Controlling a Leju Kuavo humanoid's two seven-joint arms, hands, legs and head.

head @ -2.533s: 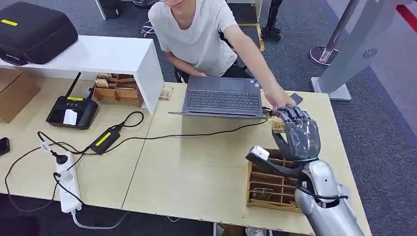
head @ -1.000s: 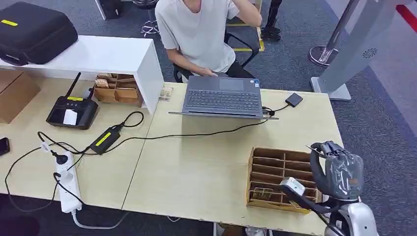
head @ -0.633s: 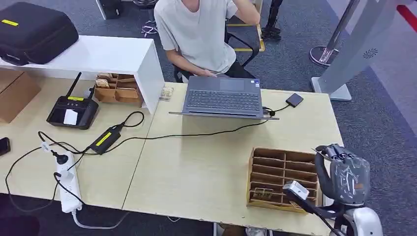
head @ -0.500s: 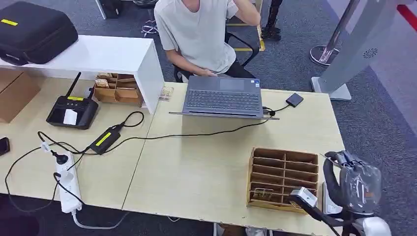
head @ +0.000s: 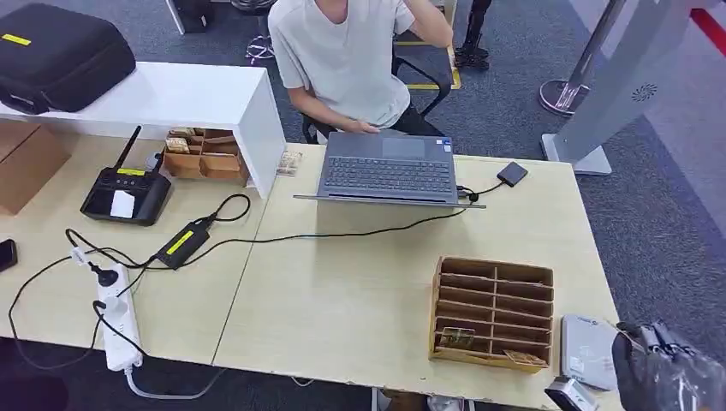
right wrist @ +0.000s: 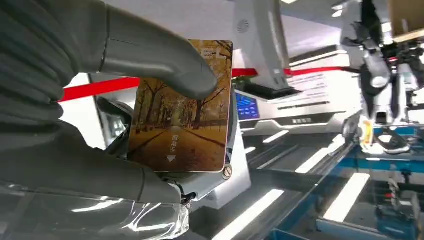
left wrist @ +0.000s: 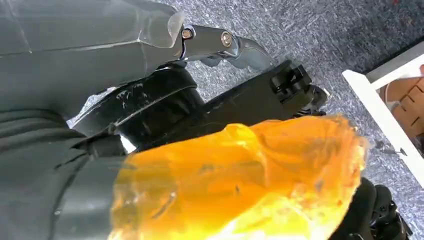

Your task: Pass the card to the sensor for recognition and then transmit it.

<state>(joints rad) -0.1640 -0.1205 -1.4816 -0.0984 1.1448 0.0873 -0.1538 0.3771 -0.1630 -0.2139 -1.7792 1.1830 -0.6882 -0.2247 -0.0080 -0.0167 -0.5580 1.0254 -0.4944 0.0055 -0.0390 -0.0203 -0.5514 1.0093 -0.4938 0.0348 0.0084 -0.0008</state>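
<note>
Withdrawn off-table, right robot hand (right wrist: 100, 125) pinches card (right wrist: 182, 112).

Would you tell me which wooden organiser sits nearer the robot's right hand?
The slotted organiser at the table's near right, beside the right hand; the other organiser sits far left beside the white shelf.

Head view high above the table (head: 360, 291), facing forward and down, right hand (head: 672, 377) at 5 o'clock, right wrist view close behind that hand (right wrist: 75, 125), left wrist view near carpet (left wrist: 325, 30)
</note>
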